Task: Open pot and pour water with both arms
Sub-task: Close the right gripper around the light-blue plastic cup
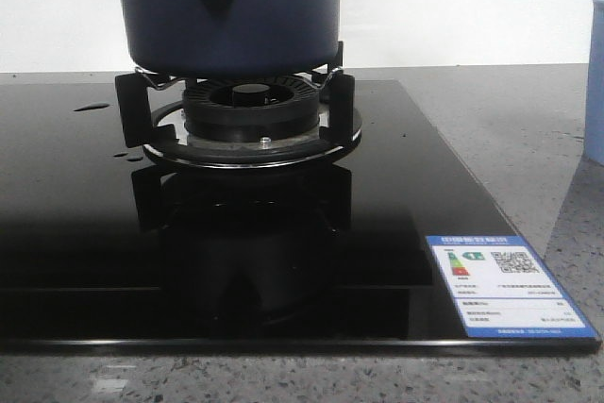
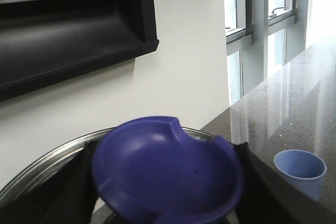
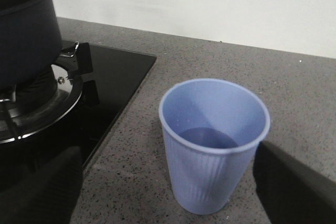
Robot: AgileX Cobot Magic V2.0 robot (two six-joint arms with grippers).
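Pot on burner, lid lifted in left hand, right hand around cup

Dark navy pot (image 1: 231, 11) sits on the burner grate (image 1: 241, 115) of the black glass hob (image 1: 283, 233), toward the hob's back edge, handle bracket with its round hole facing the front camera; a few droplets (image 1: 92, 107) lie on the glass just left of the burner; energy label sticker (image 1: 510, 288) at the hob's front right corner; left hand (image 2: 168, 192) grasps the blue knob (image 2: 168, 171) of the steel-rimmed lid (image 2: 47, 169), dark fingers (image 2: 71, 192) pressed on both sides of it; pale blue ribbed cup (image 3: 212, 142) stands upright on the grey speckled table (image 3: 294, 87) just off the hob's right edge, a little water in its bottom; right hand (image 3: 173, 192) spread open, fingers (image 3: 291, 190) either side of the cup, not touching it.
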